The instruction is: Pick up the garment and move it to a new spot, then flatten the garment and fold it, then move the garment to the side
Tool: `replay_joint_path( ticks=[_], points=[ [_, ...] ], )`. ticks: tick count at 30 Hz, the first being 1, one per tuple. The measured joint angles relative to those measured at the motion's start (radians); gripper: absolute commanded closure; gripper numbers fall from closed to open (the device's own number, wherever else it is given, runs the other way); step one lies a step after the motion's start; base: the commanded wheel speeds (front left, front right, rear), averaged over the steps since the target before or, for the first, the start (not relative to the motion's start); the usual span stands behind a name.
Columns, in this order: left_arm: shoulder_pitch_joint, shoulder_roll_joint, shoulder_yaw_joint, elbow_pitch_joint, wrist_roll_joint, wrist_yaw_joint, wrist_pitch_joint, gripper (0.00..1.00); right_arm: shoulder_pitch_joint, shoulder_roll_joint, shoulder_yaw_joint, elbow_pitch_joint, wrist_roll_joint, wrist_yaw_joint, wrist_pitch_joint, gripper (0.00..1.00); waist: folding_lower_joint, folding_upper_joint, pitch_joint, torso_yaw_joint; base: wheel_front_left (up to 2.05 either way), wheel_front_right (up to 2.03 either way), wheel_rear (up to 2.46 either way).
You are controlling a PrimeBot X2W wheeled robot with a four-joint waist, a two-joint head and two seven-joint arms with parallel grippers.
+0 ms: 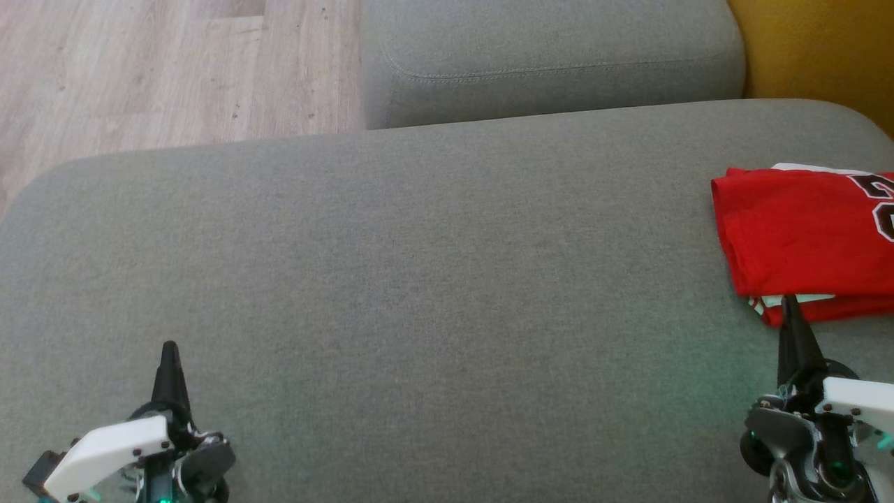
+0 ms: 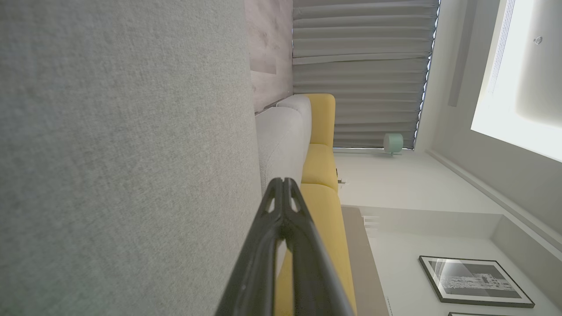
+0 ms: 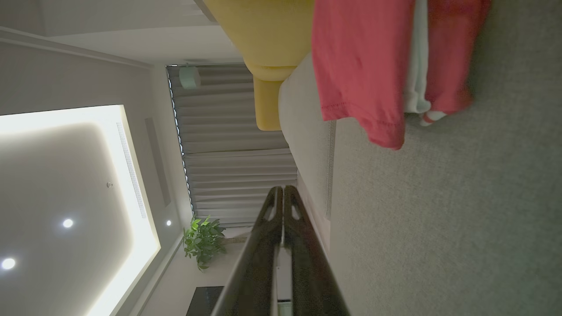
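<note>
The garment (image 1: 803, 237) is a red jersey with white trim and dark numbers, lying folded at the right edge of the grey sofa cushion (image 1: 419, 279). It also appears in the right wrist view as the garment (image 3: 364, 66), with layered red and white edges. My right gripper (image 1: 790, 302) is shut and empty, its tip just at the garment's near edge. In its own view the right gripper (image 3: 283, 188) points past the garment's edge, apart from it. My left gripper (image 1: 170, 347) is shut and empty at the lower left, over bare cushion, seen as left gripper (image 2: 283, 181) in its wrist view.
A second grey cushion (image 1: 552, 63) lies behind the main one. A yellow sofa part (image 1: 817, 49) stands at the back right. Wooden floor (image 1: 140, 70) shows at the upper left. Bare cushion stretches between the two grippers.
</note>
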Motion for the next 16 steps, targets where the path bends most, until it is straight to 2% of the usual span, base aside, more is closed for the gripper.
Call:
replay_joint_path(
  ticks=[16],
  points=[
    [0.000,-0.001,0.001,0.000,0.000,0.000,0.007,1.00,0.000,0.001,-0.002,0.000,0.000,0.000,0.000,1.00,0.0000,0.0000,0.000,0.000,0.00,0.00,0.00]
  ],
)
